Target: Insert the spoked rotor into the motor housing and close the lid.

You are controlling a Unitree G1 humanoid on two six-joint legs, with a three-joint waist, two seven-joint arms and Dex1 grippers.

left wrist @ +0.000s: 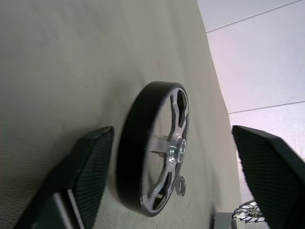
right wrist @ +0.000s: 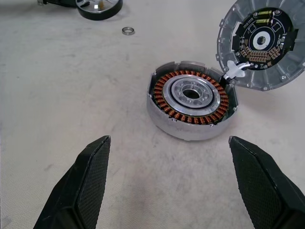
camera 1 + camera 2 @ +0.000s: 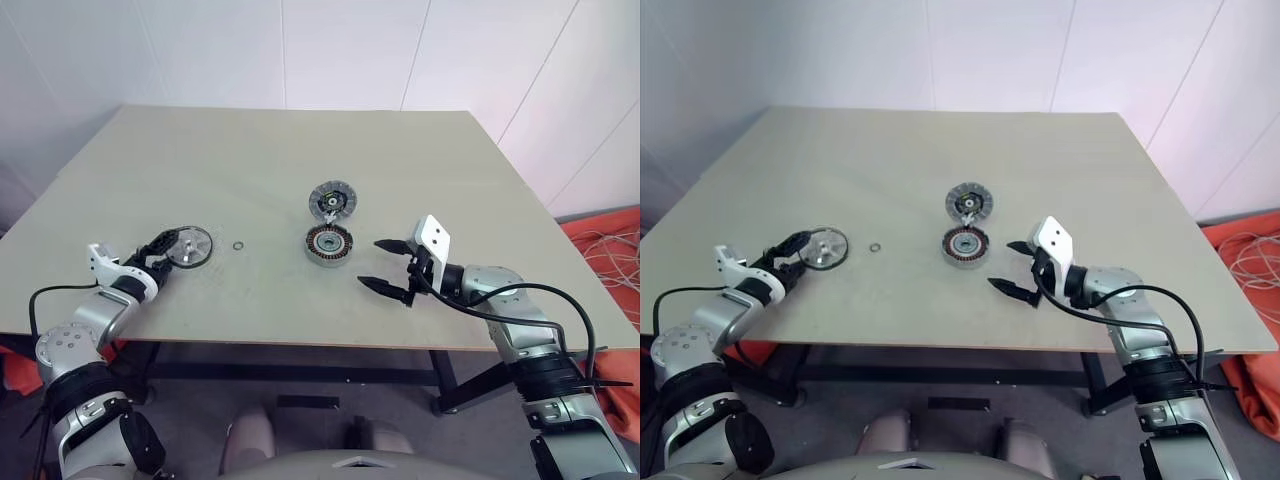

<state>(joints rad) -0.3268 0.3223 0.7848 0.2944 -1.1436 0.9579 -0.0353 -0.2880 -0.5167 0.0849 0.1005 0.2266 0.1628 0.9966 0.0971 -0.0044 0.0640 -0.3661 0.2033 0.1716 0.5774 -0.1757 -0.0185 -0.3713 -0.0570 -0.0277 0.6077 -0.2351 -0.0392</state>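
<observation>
The spoked rotor point(image 3: 189, 246), silver with a dark outer band, lies flat on the table at the left. My left gripper point(image 3: 163, 252) is open around its near-left side. In the left wrist view the rotor point(image 1: 157, 152) sits between the spread fingers, one finger point(image 1: 93, 162) close to its rim. The motor housing point(image 3: 329, 245), with copper windings inside, stands open at mid-table. The lid point(image 3: 332, 200), a disc with radial lines and a dark centre, is tilted up at its far edge. My right gripper point(image 3: 373, 264) hovers open just right of the housing point(image 2: 192, 106).
A small washer ring point(image 3: 239, 246) lies between the rotor and the housing. The tan table point(image 3: 300, 150) reaches far back. Its front edge runs just below both grippers. Orange cloth and cables point(image 3: 610, 250) lie on the floor at the right.
</observation>
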